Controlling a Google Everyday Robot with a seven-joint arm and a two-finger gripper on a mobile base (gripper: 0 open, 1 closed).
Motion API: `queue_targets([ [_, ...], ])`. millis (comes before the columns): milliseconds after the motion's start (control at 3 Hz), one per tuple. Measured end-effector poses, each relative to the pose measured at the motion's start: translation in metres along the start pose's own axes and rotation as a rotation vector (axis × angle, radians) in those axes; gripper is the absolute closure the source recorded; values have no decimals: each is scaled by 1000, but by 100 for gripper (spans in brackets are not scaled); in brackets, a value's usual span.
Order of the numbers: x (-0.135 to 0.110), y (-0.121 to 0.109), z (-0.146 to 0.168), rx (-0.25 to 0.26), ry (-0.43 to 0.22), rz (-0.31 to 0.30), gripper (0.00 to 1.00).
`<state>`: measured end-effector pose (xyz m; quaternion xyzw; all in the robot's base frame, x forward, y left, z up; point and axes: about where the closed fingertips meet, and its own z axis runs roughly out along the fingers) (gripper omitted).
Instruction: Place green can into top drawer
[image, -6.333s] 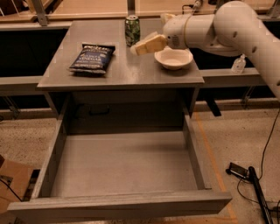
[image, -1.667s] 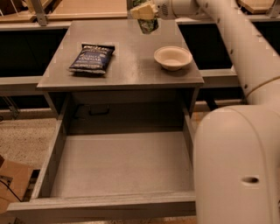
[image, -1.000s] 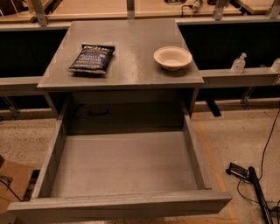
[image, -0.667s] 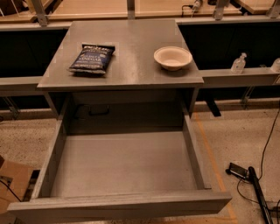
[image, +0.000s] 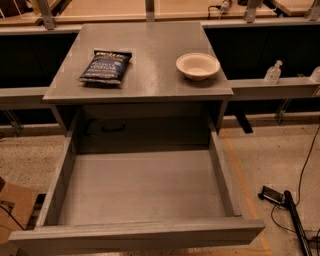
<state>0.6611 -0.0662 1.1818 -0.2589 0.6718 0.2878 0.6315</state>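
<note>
The top drawer (image: 70, 165) is pulled fully open below the grey cabinet top (image: 150, 75). Its flat grey bottom holds nothing. The green can is out of view. My gripper and arm are out of view too; nothing of the robot shows in the camera view.
A dark blue chip bag (image: 106, 66) lies on the left of the cabinet top. A cream bowl (image: 198, 65) stands on the right. A clear bottle (image: 273, 73) sits on the ledge at right. Cables and a black device (image: 280, 200) lie on the floor at right. Cardboard (image: 12, 205) at lower left.
The arm held the green can above the cabinet top and then left the view with it. Over the last second nothing visibly moved.
</note>
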Motion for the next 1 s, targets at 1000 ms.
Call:
queue_targets([
  [1000, 82, 45, -16, -44, 91, 179, 100],
])
